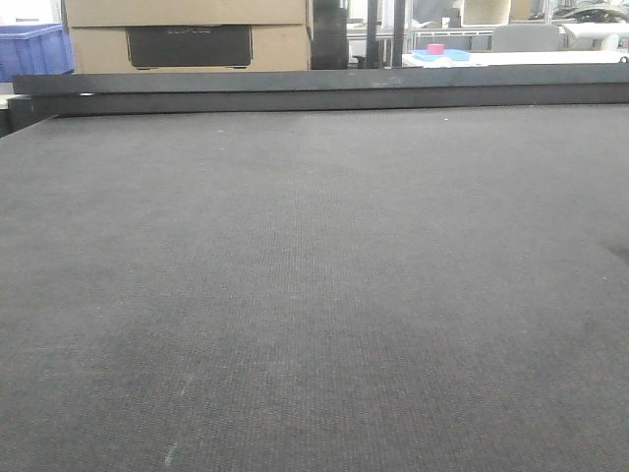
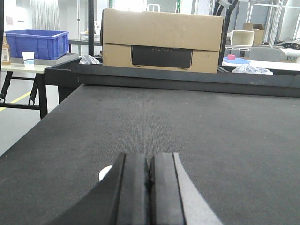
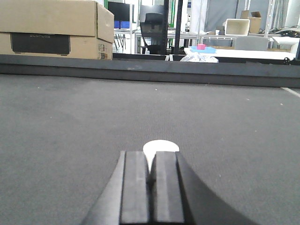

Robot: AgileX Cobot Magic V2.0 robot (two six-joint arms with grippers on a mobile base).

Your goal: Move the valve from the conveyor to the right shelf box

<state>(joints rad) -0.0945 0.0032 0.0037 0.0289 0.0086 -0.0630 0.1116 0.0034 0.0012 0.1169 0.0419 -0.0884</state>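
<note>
The conveyor [image 1: 314, 295] spreads dark grey beneath me, its black bar [image 1: 324, 90] along the far edge and a cardboard box [image 2: 161, 40] and blue crate [image 2: 35, 43] beyond, while my left gripper [image 2: 149, 161] and right gripper [image 3: 151, 161] sit low over it, both closed tight, a white round patch [image 3: 161, 146] just ahead of the right.

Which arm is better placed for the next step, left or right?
Right, tentatively. The left gripper and right gripper are both shut over the conveyor, no valve clearly in view, but a white round thing lies straight ahead of the right one's tips.
</note>
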